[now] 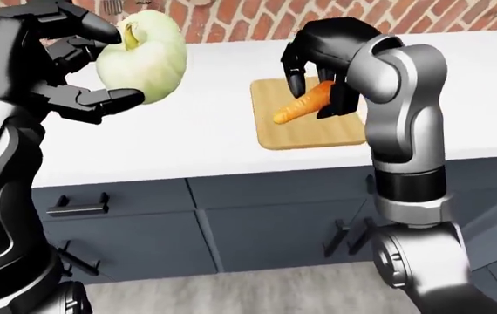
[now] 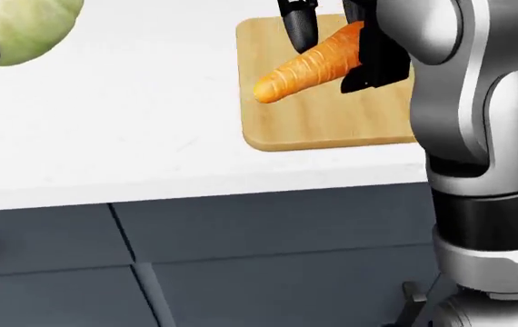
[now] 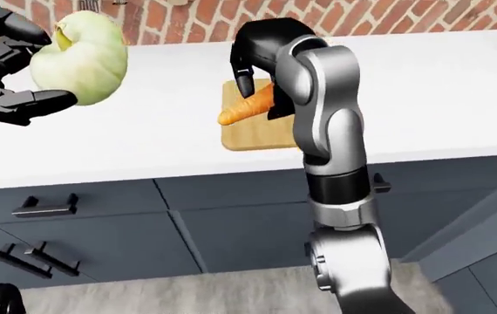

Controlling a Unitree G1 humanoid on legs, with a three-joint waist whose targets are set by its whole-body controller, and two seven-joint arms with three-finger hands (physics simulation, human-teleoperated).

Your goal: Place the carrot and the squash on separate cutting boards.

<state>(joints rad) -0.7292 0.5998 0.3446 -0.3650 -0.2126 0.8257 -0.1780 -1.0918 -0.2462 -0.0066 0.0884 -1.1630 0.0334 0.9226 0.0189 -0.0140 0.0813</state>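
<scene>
Firstly, the right hand (image 1: 318,78) is seen with its black fingers (image 2: 297,27) closed round the thick end of the carrot (image 2: 309,65), which is held above the wooden cutting board (image 2: 331,122); whether the carrot touches the board cannot be told. The carrot is orange, ridged and tapered, and its blunt pale tip is pointed toward 8 o'clock in the head view. The board is light tan with rounded corners and is laid on the white counter (image 1: 187,144). At 9 o'clock from it, well apart, the squash (image 1: 144,55) is gripped in the left hand (image 1: 87,69), raised over the counter. It is pale green, round and smooth, with a yellowish stem. Grey drawers (image 1: 126,209) with dark handles are seen below.
</scene>
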